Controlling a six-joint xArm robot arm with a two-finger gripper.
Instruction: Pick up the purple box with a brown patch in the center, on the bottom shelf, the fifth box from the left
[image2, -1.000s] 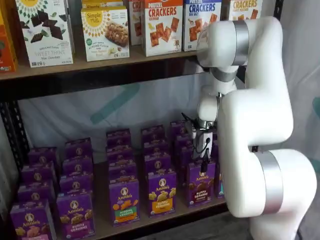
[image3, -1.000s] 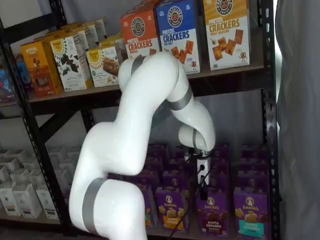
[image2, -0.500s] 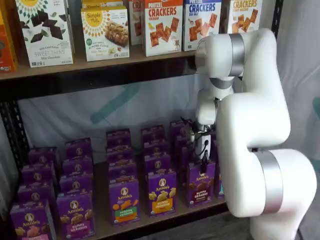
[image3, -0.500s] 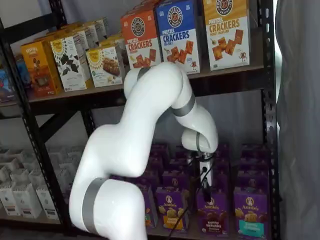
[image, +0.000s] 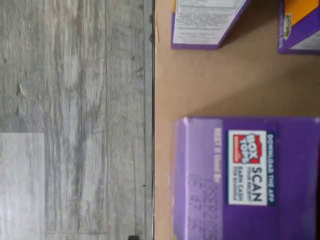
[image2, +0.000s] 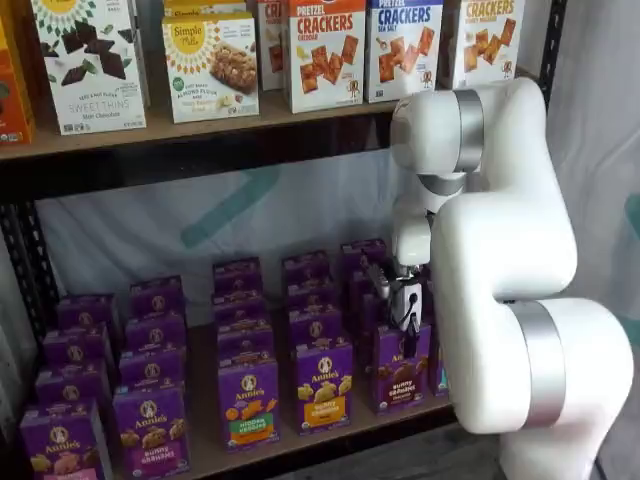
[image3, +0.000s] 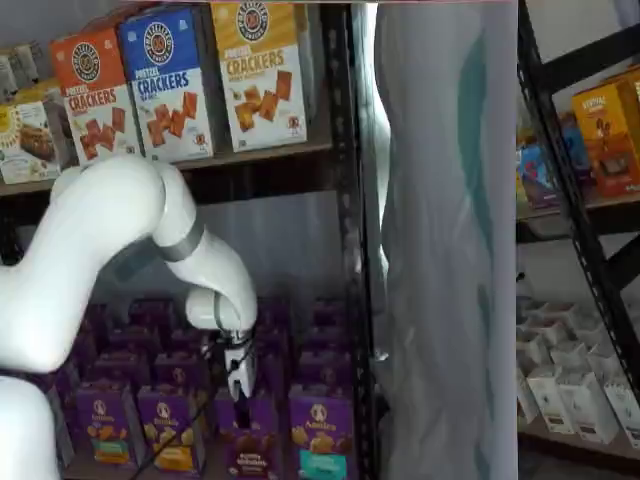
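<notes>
The purple box (image2: 402, 368) with the dark brown band stands upright in the front row of the bottom shelf (image2: 300, 435), and shows in both shelf views (image3: 252, 447). My gripper (image2: 407, 328) hangs straight above it, fingers pointing down, just over its top edge and holding nothing. It also hangs over the box in a shelf view (image3: 238, 385). The jaws are open. The wrist view looks down on a purple carton top (image: 245, 175) with a Box Tops label, near the tan board's front edge (image: 200, 85).
Rows of purple cartons fill the bottom shelf: an orange-yellow-banded one (image2: 323, 385) to the left, a teal-banded one (image3: 320, 445) to the right. Cracker boxes (image2: 325, 50) line the upper shelf. My white arm (image2: 500, 250) stands in front. Grey floor (image: 75, 120) lies below.
The arm's upper joints have dropped and the gripper has sunk slightly toward the brown-banded box. One shelf view now frames the rack from further right.
</notes>
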